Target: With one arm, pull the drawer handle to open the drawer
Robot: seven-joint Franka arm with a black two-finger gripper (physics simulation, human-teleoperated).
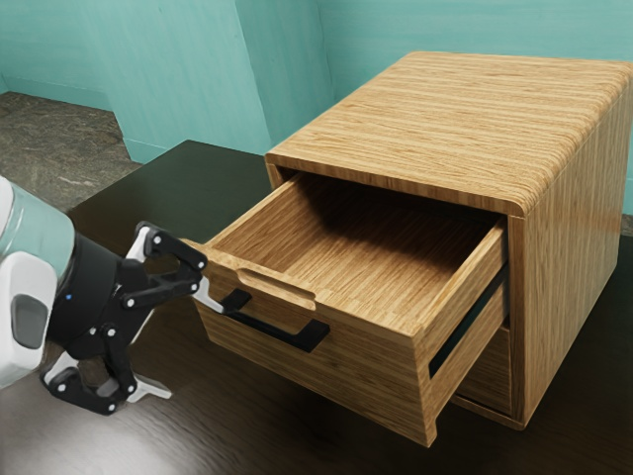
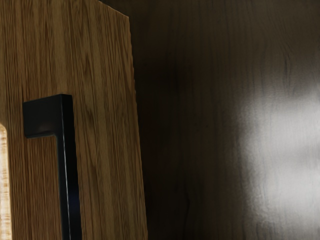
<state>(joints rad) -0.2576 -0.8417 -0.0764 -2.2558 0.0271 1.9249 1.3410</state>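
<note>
Our black two-finger gripper (image 1: 176,341) is released, its fingers spread wide and holding nothing. It hangs just beside the end of the black bar handle (image 1: 277,330) on the exterior view's left. We cannot tell whether the upper fingertip (image 1: 206,293) touches that end. The light wooden drawer (image 1: 346,371) stands pulled well out of the light wooden cabinet (image 1: 475,119), its inside bare. The cabinet sits on the dark wooden table (image 1: 247,435). In the wrist view, the handle (image 2: 65,165) runs along the drawer front (image 2: 100,125), with the table (image 2: 225,125) beside it.
</note>
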